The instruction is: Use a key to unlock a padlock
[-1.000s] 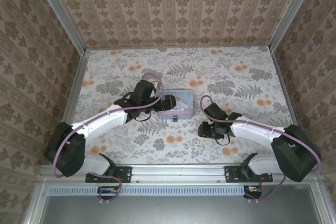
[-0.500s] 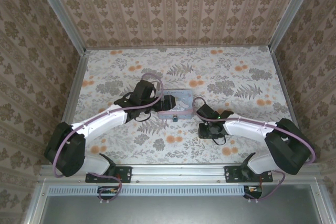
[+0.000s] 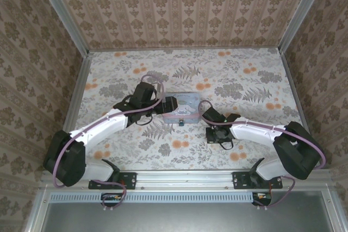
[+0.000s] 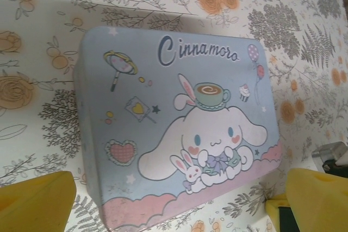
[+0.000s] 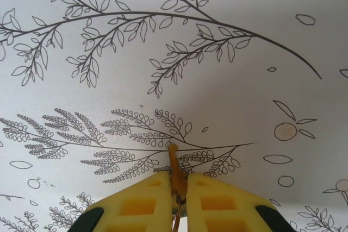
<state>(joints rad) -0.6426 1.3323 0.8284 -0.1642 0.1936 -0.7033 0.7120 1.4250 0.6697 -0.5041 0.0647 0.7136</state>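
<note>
Right fingers (image 5: 141, 202) clenched on slim brass key (image 5: 173, 162), pickup seemingly done, left fingers (image 4: 32, 202) released, flanking pale-blue rectangular tin (image 4: 179, 80); next: steer key tip into tiny dark padlock (image 3: 177, 123) at tin's near side.

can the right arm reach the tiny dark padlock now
Likely yes: bare floral table lies between the right pincer, shut on a thin brass key, and the tiny dark padlock by the pale-blue tin.
</note>
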